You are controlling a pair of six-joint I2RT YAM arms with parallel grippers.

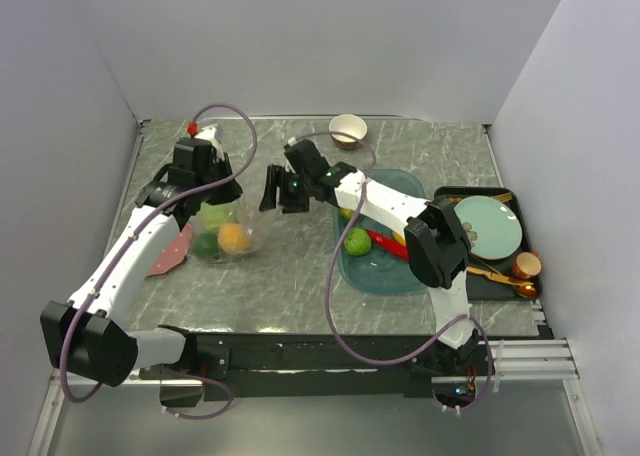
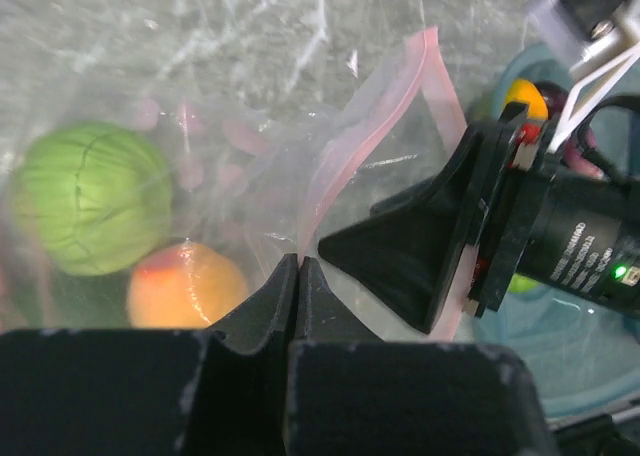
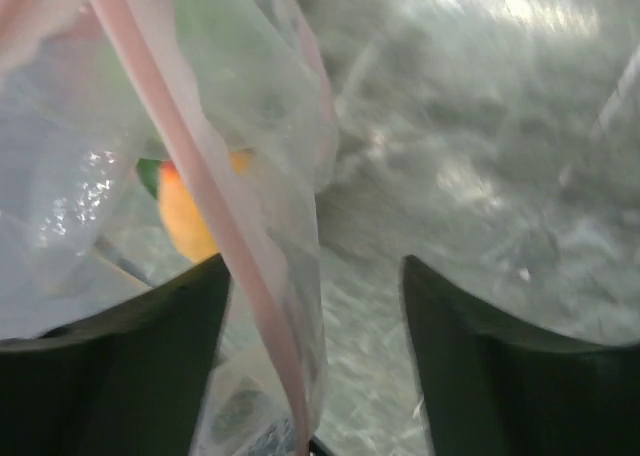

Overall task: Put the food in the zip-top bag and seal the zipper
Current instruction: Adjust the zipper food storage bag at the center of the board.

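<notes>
The clear zip-top bag point(image 1: 222, 231) lies at mid-left and holds a green cabbage point(image 2: 90, 196), an orange point(image 2: 185, 281) and a dark green lime point(image 1: 206, 244). My left gripper point(image 2: 298, 263) is shut on the bag's pink zipper strip point(image 2: 345, 161) at the mouth edge. My right gripper point(image 3: 315, 276) is open just right of the bag, and the zipper strip point(image 3: 215, 226) hangs between its fingers, close to the left one. In the top view it sits at the bag's right side point(image 1: 278, 198). A lime point(image 1: 357, 241), a red chili point(image 1: 385, 242) and a lemon point(image 1: 345, 214) lie in the teal tray point(image 1: 400, 276).
A cream bowl point(image 1: 348, 128) stands at the back. A black tray point(image 1: 452, 193) at the right holds a teal plate point(image 1: 487, 226), a copper cup point(image 1: 527, 265) and gold cutlery. A pink-red flat item point(image 1: 170, 251) lies under the left arm. Walls close in on three sides.
</notes>
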